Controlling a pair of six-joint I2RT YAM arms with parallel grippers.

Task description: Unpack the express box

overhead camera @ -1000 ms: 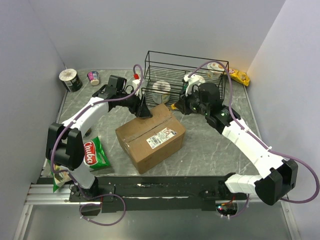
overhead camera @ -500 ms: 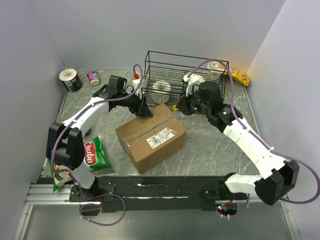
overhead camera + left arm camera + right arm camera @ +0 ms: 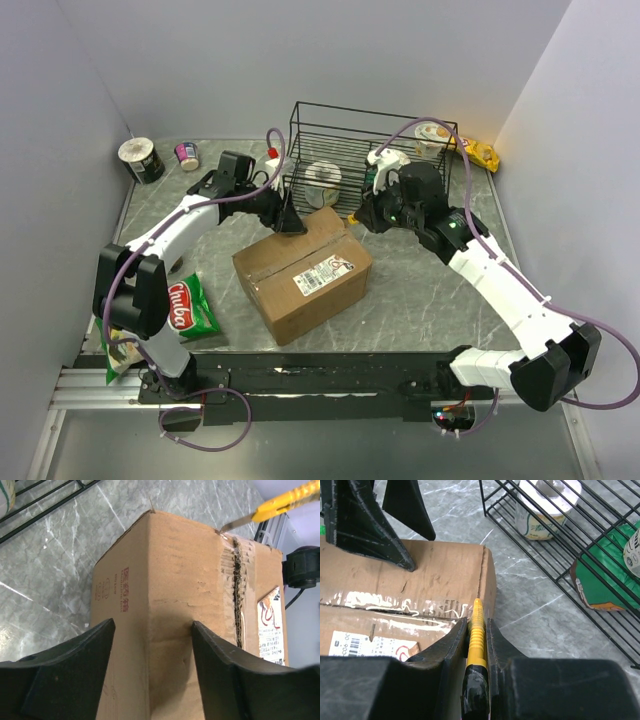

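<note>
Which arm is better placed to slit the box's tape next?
Right. The right tool is shut on the yellow knife, blade tip at the end of the taped seam on the express box. The left tool is open, spread over a box corner.

A robot lab cell is showing itself: plain partition walls (image 3: 300, 50) are enclosing a marble-patterned table (image 3: 425, 300) edged by an aluminium mounting rail (image 3: 80, 392)

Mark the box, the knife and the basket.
box (image 3: 285, 262): top external view, on its top face.
knife (image 3: 477, 630): right wrist view, on the yellow handle.
basket (image 3: 375, 113): top external view, on the rear top rim.
</note>
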